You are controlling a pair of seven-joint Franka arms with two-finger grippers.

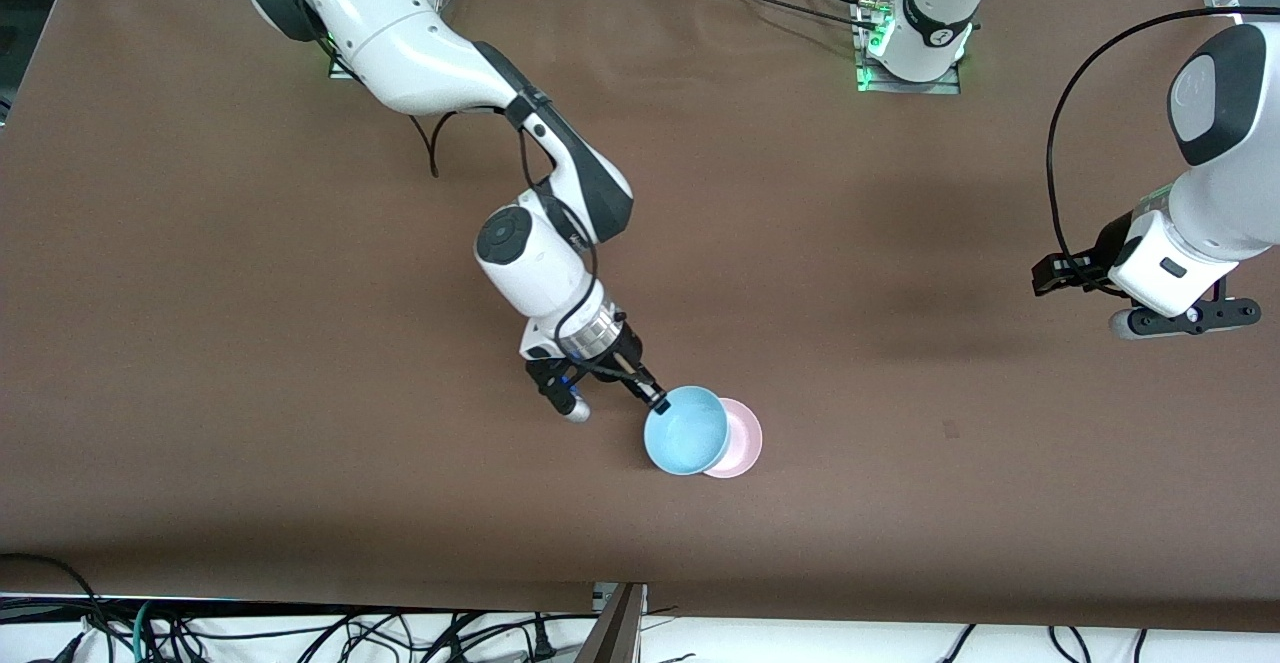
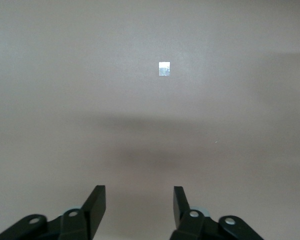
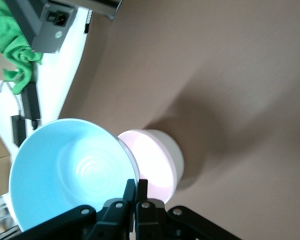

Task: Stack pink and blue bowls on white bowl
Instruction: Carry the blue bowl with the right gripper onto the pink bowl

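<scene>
Right hand [image 1: 655,401] pinching the rim of the blue bowl [image 1: 686,430], fingers closed on it, carrying it tilted just beside and partly over the pink bowl [image 1: 742,438], nested in the white bowl [image 3: 176,156] on the worktop [image 1: 300,443]. Needing a short shift toward the left arm's end. Left hand [image 2: 139,202] waiting with fingers apart, holding nothing.

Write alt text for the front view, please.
The right gripper holds the blue bowl by its rim, over the pink bowl on the brown table. The left gripper waits above the table's left-arm end.

Cameras: one high front view, two wrist views.
Front faces both bases; right wrist sits close on the blue bowl [image 3: 70,170], shared; left wrist apparently sees only tabletop [image 2: 150,125].
</scene>
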